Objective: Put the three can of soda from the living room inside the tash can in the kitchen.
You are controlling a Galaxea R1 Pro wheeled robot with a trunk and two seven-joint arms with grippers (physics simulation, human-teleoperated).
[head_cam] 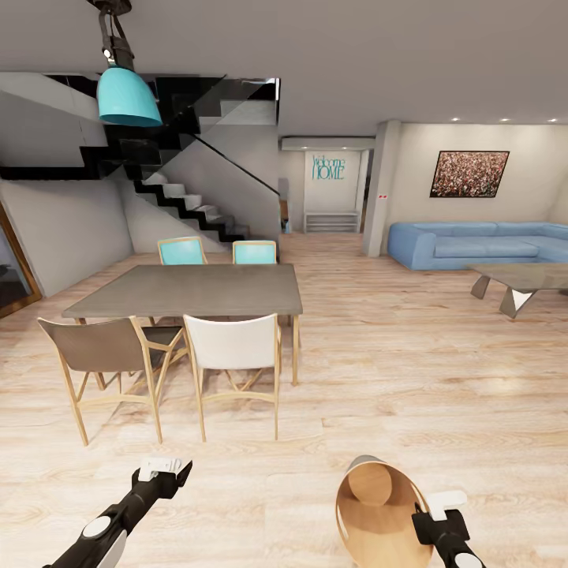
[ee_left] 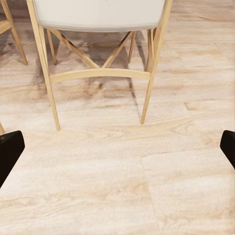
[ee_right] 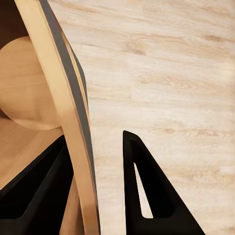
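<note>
Gripping the rim of the tash can [head_cam: 379, 517] at the lower right of the head view, the right gripper [head_cam: 426, 517] holds the tapered bucket tipped toward the camera, so its smooth tan wood-coloured inside and round base face up and its pale grey outside shows along the top edge. In the right wrist view the thin wall of the can [ee_right: 73, 122] runs between the two black fingers [ee_right: 147, 196], one inside and one outside, narrowed onto it. At the lower left the left gripper [head_cam: 164, 471] hangs over bare floor [head_cam: 394, 379]; its dark fingertips [ee_left: 10, 152] sit at opposite edges of the left wrist view, spread wide with nothing between them.

Pale, grained wood planks cover the floor. Left of centre stands a flat grey rectangular dining table [head_cam: 189, 289] on slim wooden legs, with a white-shelled chair [head_cam: 233, 347] and a taupe chair [head_cam: 102, 351] on the near side and two turquoise chairs [head_cam: 217, 252] beyond. Farther right are an angular low coffee table [head_cam: 521, 280] and a blue sofa [head_cam: 473, 244] under a framed picture [head_cam: 469, 173]. A black staircase [head_cam: 181, 197] climbs at upper left behind a turquoise pendant lamp [head_cam: 126, 95].
</note>
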